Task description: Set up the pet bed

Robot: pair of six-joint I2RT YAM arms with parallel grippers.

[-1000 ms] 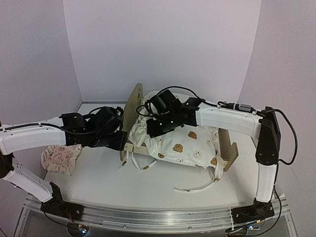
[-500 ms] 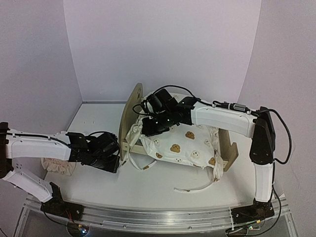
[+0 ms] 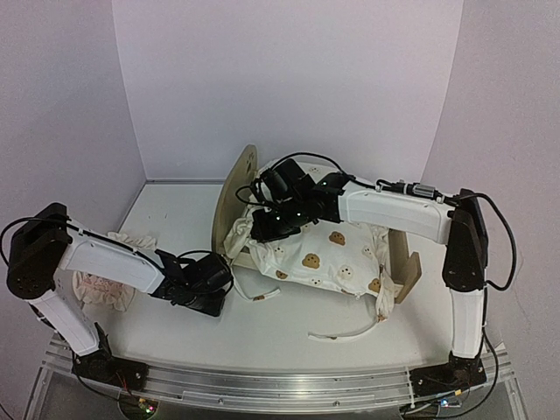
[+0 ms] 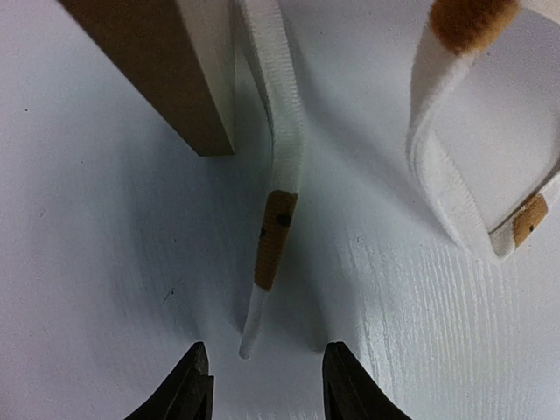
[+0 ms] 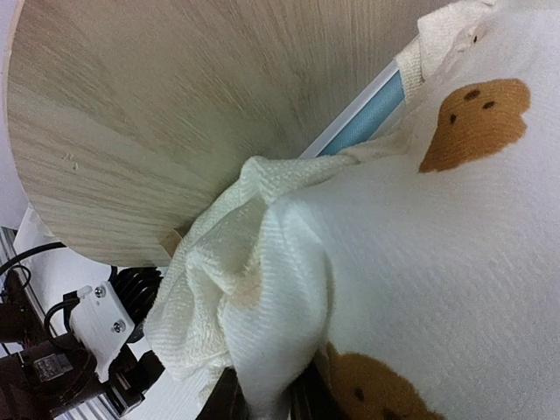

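While the left gripper [image 4: 262, 381] stands apart astride the tip of a tie [image 4: 275, 219] on the worktop [image 4: 96, 262], the right gripper [image 5: 264, 398] pinches the quilt [image 5: 420, 262] bunched against the bed [image 5: 149, 114].

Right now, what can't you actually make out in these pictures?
Mattress: overhead, the quilt covers it; the right wrist view shows only a blue sliver.
Right gripper: in its wrist view the bottom edge cuts off the fingers, quilt bunched between them; grip unclear.
Pillow: overhead, the left arm crosses it.
Footboard: overhead, partly behind the quilt.
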